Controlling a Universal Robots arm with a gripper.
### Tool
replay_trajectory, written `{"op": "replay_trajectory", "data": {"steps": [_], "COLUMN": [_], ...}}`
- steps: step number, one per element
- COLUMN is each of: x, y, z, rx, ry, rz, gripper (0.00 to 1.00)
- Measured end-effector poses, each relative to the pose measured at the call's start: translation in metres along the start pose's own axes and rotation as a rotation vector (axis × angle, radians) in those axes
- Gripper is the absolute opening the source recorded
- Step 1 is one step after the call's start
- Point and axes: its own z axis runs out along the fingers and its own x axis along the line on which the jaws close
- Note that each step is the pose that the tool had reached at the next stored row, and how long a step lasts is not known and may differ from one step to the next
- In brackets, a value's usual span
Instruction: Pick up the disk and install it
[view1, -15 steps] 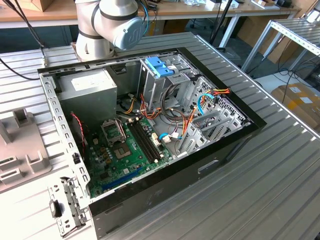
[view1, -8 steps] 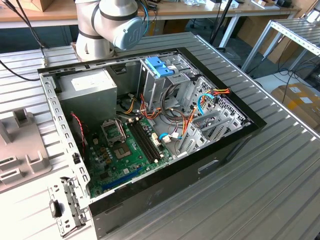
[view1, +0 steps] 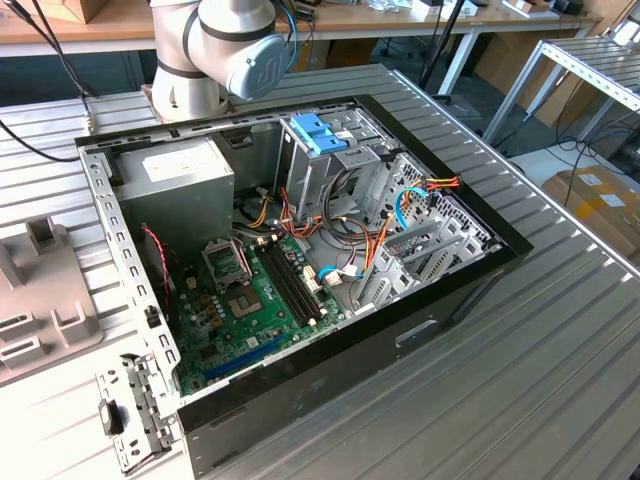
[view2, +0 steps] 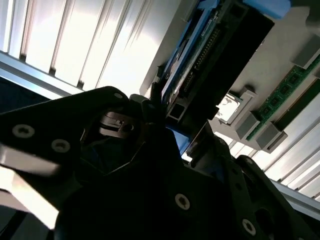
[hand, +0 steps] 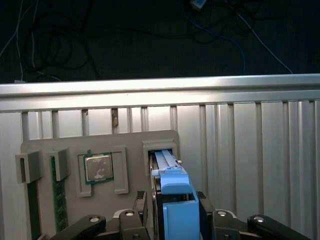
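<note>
Gripper (hand: 175, 207) pinches the disk (hand: 172, 177) on both flat faces. Disk stands on edge in a corner slot of the grey holder plate (hand: 100, 142), near a processor chip (hand: 98, 167).

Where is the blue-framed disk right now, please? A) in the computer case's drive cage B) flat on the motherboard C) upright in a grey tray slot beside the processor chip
C: the first wrist view shows the disk standing in a slot of the grey tray, next to the processor chip.
</note>
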Motion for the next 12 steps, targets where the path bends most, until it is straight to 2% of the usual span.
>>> {"op": "replay_trajectory", "data": {"steps": [1, 12], "x": [0.0, 0.0], "y": [0.0, 0.0], "z": [0.0, 0.0002], "rx": [0.0, 0.0005], "ry": [0.0, -0.0002], "rz": [0.0, 0.0], "gripper": [0.37, 0.37]}}
